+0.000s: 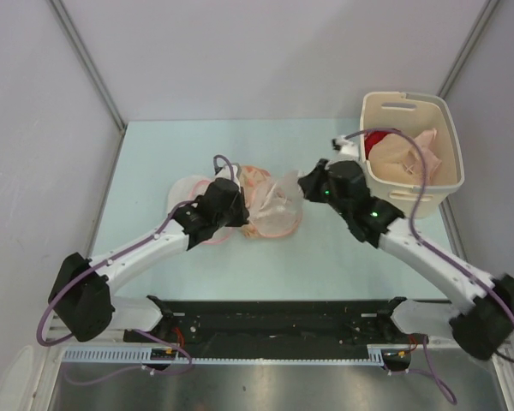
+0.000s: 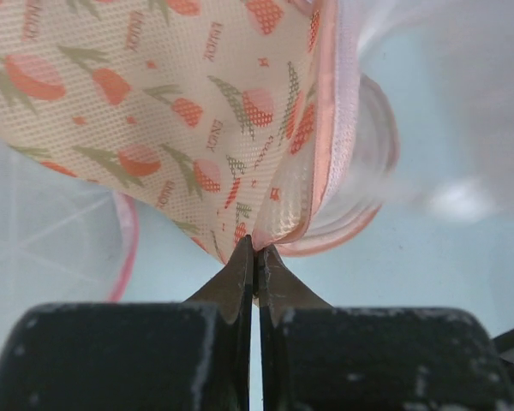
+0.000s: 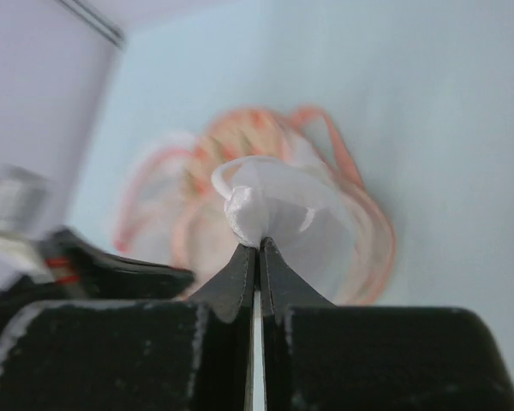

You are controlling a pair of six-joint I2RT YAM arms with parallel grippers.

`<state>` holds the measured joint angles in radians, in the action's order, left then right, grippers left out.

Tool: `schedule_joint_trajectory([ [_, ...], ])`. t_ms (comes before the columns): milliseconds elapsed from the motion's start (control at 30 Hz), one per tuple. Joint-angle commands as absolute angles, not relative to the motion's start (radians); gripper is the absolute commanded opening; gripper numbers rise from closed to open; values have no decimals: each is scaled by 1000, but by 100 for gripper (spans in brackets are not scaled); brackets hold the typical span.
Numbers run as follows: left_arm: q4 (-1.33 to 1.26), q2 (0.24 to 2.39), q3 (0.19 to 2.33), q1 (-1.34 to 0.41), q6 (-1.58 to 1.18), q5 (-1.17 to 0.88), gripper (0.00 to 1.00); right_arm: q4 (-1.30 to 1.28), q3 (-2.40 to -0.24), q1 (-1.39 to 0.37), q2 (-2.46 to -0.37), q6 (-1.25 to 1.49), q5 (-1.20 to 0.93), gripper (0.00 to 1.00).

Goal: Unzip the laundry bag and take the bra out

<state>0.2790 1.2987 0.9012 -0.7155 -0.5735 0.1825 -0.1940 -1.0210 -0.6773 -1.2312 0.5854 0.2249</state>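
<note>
Trouble could have started on my left side. My left tool [image 2: 255, 247] was pinched shut on the pink edge of the laundry bag [image 2: 154, 120], and only a thin bit of cloth sat between its tips. If that bit slipped out, I think the bag would have come along with the pull and nothing would have come free. The round white mesh thing [image 1: 182, 190] lay just beside the bag on the tabletop [image 1: 325, 257] and could have been dragged too. The bag lay in the middle of the tabletop, between my two tools. The bra [image 3: 270, 201] poked out of the bag's right side, soft and white, with a thin loop showing. I could not tell how much of it was inside. My right tool [image 3: 257, 248] was closed on a small bunch of it. A strap might have caught on the bag's opening, I guessed, and a hard tug could have stretched it or made the cloth slide out of my tips.
</note>
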Motion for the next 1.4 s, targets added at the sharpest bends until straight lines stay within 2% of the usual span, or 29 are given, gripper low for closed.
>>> schedule_joint_trajectory([
  [0, 325, 1270, 908, -701, -543, 255, 0, -71, -1089, -658, -1033, 523, 278, 0],
  [200, 321, 1295, 910, -695, -548, 245, 0, -63, -1297, -595, -1003, 408, 377, 0],
  [500, 325, 1359, 991, -695, -528, 204, 1, -66, -1557, -316, -1121, 315, 374, 0],
  [867, 282, 1168, 957, -695, -548, 262, 0, -129, -1651, 72, -1322, 442, 250, 0],
  [1033, 270, 1161, 1006, -695, -534, 238, 0, -164, -1651, 147, -1474, 457, 163, 0],
  [1067, 273, 1172, 1018, -695, -531, 235, 1, -185, -1670, 152, -1539, 451, 132, 4],
  [1100, 272, 1187, 1032, -695, -526, 230, 0, -254, -1687, 156, -1570, 436, 114, 23],
  [1133, 268, 1215, 1060, -693, -517, 229, 0, -299, -1709, 156, -1604, 428, 104, 46],
  [1167, 267, 1232, 1074, -695, -512, 224, 0, -343, -1753, 156, -1643, 423, 104, 76],
  [1233, 261, 1279, 1124, -693, -494, 218, 0, -428, -1767, 155, -1655, 410, 124, 95],
  [1333, 285, 1328, 1204, -693, -474, 203, 0, -449, -1714, 155, -1596, 397, 173, 100],
  [1367, 293, 1351, 1221, -693, -466, 192, 12, -452, -1674, 155, -1568, 391, 181, 100],
])
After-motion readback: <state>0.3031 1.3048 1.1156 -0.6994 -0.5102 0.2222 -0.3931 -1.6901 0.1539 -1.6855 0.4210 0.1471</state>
